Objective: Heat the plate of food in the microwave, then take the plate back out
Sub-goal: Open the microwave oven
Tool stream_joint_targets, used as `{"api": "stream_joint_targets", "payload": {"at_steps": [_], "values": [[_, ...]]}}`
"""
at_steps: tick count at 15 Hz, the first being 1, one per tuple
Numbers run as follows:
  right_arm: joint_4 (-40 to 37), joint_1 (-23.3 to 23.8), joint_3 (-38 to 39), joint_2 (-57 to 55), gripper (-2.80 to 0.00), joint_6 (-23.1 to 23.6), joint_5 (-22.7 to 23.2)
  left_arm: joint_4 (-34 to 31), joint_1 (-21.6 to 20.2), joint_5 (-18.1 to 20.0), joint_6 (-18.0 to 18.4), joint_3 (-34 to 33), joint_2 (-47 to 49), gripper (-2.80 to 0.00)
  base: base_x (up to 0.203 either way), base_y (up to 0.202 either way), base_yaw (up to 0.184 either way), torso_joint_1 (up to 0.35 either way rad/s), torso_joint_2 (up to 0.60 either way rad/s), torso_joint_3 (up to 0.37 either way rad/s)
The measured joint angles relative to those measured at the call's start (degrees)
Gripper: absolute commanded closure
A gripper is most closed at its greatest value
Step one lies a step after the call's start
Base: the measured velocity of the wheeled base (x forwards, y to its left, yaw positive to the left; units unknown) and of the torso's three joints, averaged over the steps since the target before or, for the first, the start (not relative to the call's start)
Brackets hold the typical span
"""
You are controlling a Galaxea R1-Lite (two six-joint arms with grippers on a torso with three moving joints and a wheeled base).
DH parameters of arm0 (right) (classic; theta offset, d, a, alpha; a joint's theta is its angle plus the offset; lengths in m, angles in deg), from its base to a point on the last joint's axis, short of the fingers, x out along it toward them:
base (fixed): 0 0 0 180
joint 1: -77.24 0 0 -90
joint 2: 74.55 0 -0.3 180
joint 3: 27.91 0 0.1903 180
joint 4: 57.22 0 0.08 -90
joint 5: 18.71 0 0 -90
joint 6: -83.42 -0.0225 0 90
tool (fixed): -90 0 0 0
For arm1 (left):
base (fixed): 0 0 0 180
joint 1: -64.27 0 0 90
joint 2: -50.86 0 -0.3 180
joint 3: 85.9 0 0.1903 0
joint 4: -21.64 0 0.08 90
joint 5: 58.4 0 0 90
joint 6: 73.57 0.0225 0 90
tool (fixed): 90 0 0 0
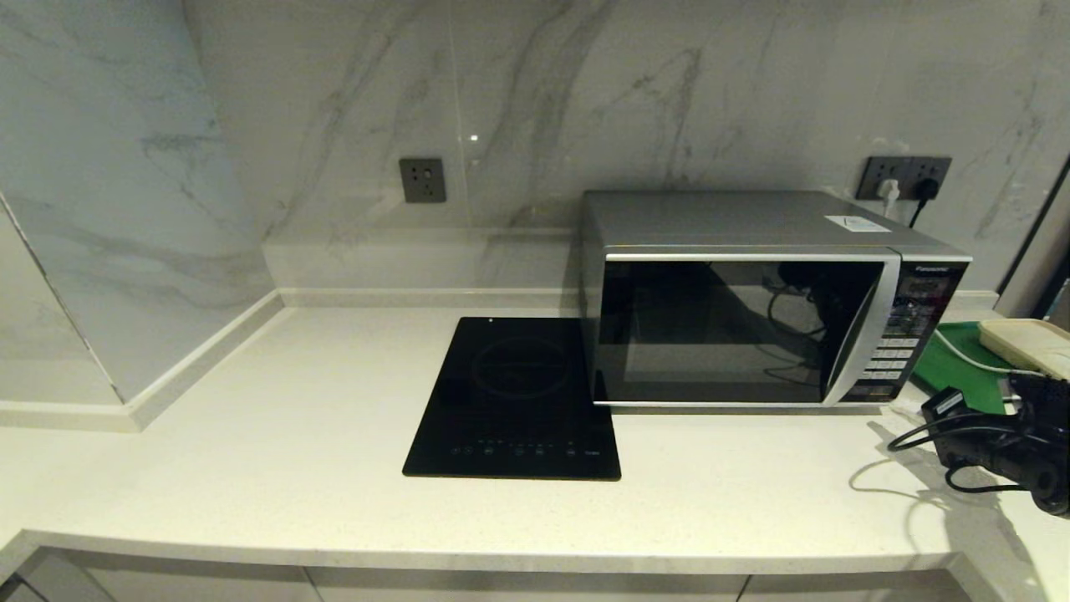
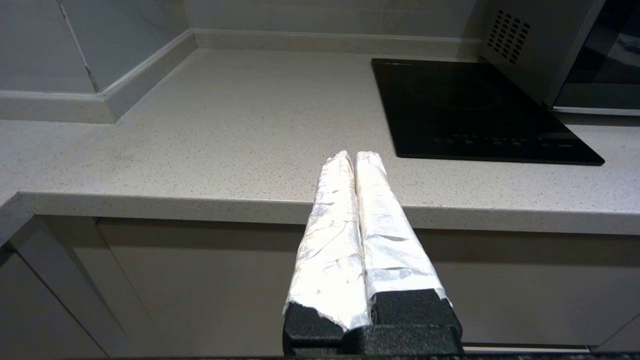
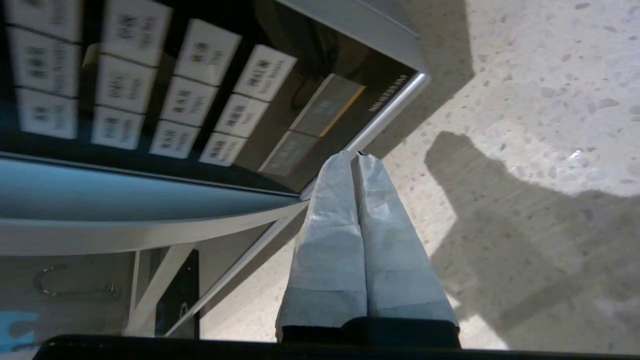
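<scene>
The silver microwave (image 1: pixel 752 318) stands at the back right of the counter with its dark glass door closed. The plate of food is out of view. My right gripper (image 3: pixel 354 155) is shut on nothing, its wrapped fingertips at the lower front corner of the microwave's black button panel (image 3: pixel 165 100), just above the countertop. Whether the tips touch the panel I cannot tell. In the head view the right arm (image 1: pixel 995 447) reaches in from the right edge. My left gripper (image 2: pixel 354 155) is shut and empty, held well above counter height in front of the counter's front edge.
A flat black induction cooktop (image 1: pixel 514 397) lies left of the microwave. A green tray (image 1: pixel 961 359) and a cream box (image 1: pixel 1028 343) sit right of the microwave, behind my right arm. Cables trail over the counter (image 1: pixel 251 435) near that arm. Sockets sit on the marble wall.
</scene>
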Motion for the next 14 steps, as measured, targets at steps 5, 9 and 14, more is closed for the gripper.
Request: {"api": "stream_joint_targets", "payload": {"at_steps": [5, 9, 14], "values": [[0.02, -0.05, -2.22, -2.01, 0.00, 0.09, 0.00, 0.02, -0.02, 0.00, 0.00, 0.00, 0.00, 0.00, 0.000, 0.000, 0.000, 0.000, 0.00, 0.000], [0.05, -0.68, -4.31, -2.82, 0.00, 0.10, 0.00, 0.02, 0.00, 0.00, 0.01, 0.00, 0.00, 0.00, 0.000, 0.000, 0.000, 0.000, 0.00, 0.000], [-0.15, -2.01, -6.84, -4.45, 0.00, 0.11, 0.04, 0.02, 0.00, -0.02, -0.01, 0.00, 0.00, 0.00, 0.000, 0.000, 0.000, 0.000, 0.00, 0.000]]}}
